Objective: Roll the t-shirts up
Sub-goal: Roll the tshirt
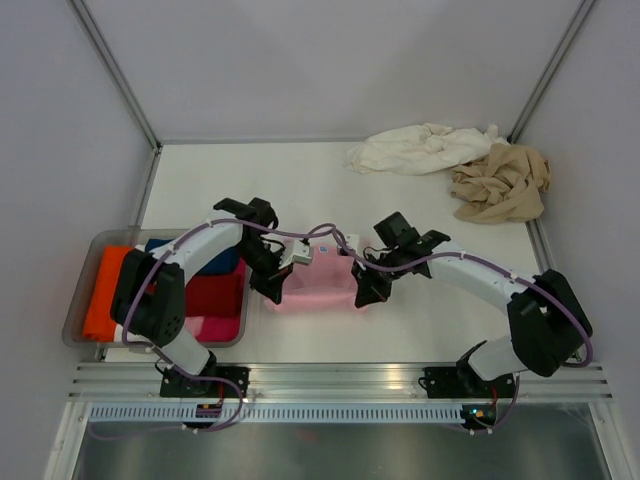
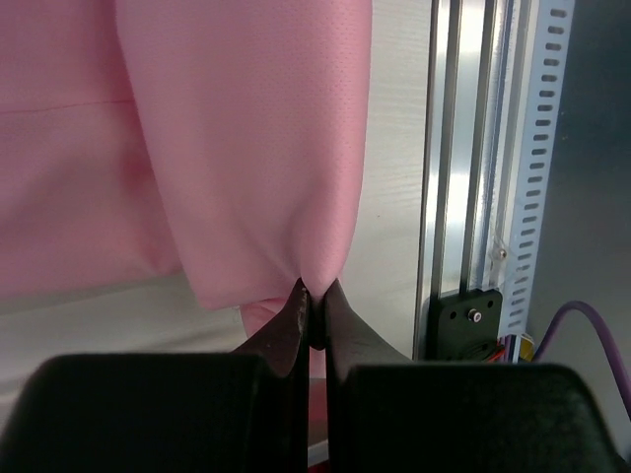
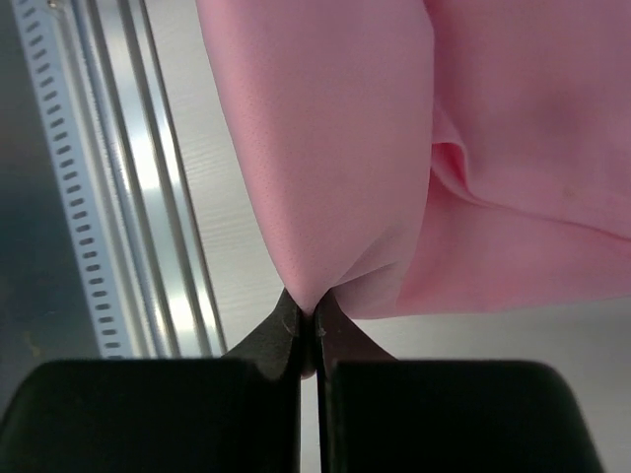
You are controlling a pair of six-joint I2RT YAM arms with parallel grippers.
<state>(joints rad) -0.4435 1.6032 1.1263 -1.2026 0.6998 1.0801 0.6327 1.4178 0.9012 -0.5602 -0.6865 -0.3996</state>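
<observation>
A light pink t-shirt hangs over the middle of the table between my two arms. My left gripper is shut on its near left corner, and the cloth is pinched at the fingertips. At the near right corner my right gripper is shut on the pink cloth, which bunches into the closed tips. A cream-white t-shirt and a tan-beige t-shirt lie crumpled at the far right.
A clear plastic tray at the left holds rolled orange, blue, red and pink cloth. An aluminium rail runs along the near table edge. Frame posts rise at the back corners.
</observation>
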